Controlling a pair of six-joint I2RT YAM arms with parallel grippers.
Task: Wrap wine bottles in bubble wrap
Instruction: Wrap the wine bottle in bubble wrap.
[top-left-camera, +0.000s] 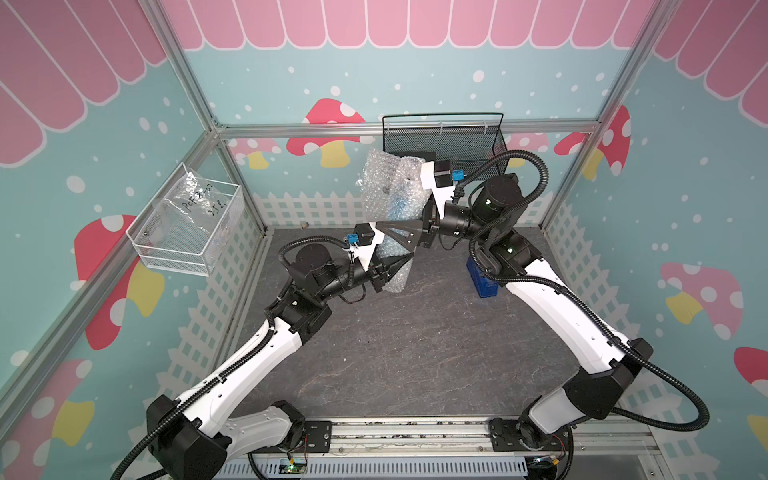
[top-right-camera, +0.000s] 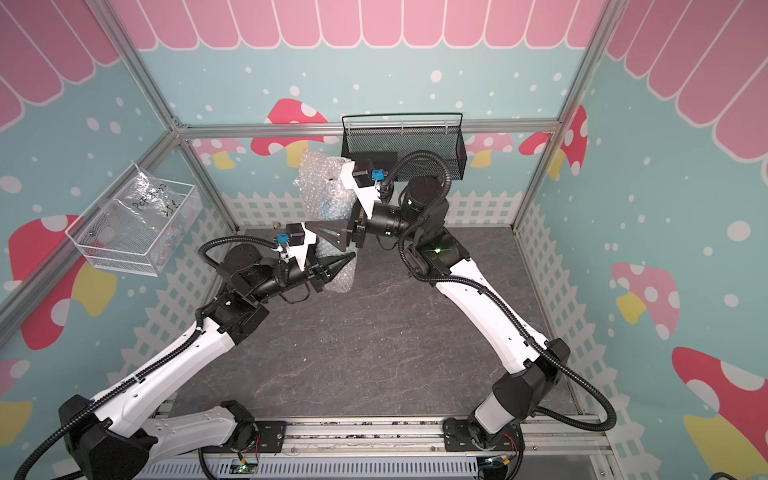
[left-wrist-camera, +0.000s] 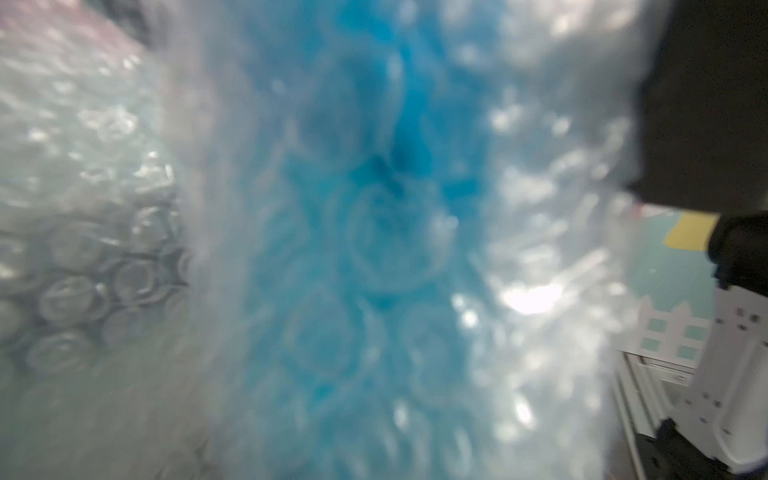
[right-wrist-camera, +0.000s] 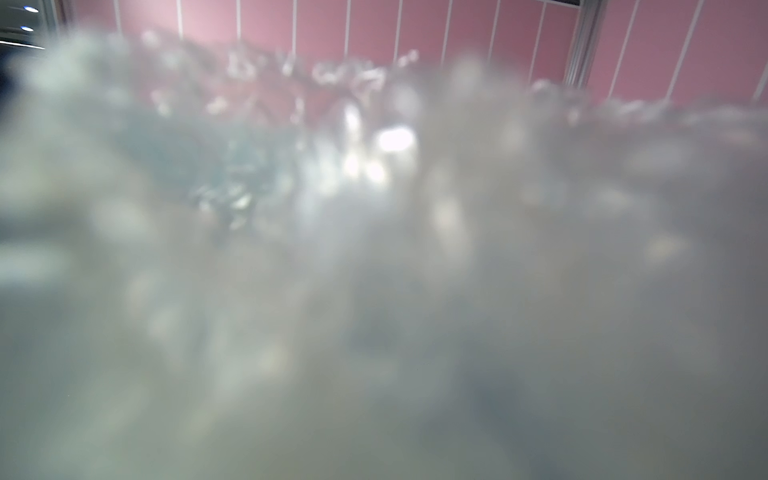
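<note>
Currently aloft over the 12 o'clock part of the worktop (top-left-camera: 415, 353): wrap (top-left-camera: 382, 183) bunched loosely round the bottle (top-left-camera: 401, 205), blue showing through in both top views and filling the middle of the left wrist view. Left end effector (top-left-camera: 409, 258) drawn down to a point on the 6 o'clock end of the wrap, apparently gripping film rather than glass. Right end effector (top-left-camera: 380, 225) reaching in from 3 o'clock against the bundle's middle. Impossible to tell whether wide, narrow or gripping anything, with only one finger showing and the right wrist view nothing but blurred bubbles. Probably mid-roll or mid-handover, with no tape visible on the bundle. Main risk: bottle sliding out of the loose sleeve, being held only through slack film. Second risk: wrap springing open on any release before a firm hold elsewhere. Also worth watching: both wrists crowded close together, leaving little room for a turn without a knock, and the dispenser (top-left-camera: 482, 282) near 3 o'clock, just under the right arm.
</note>
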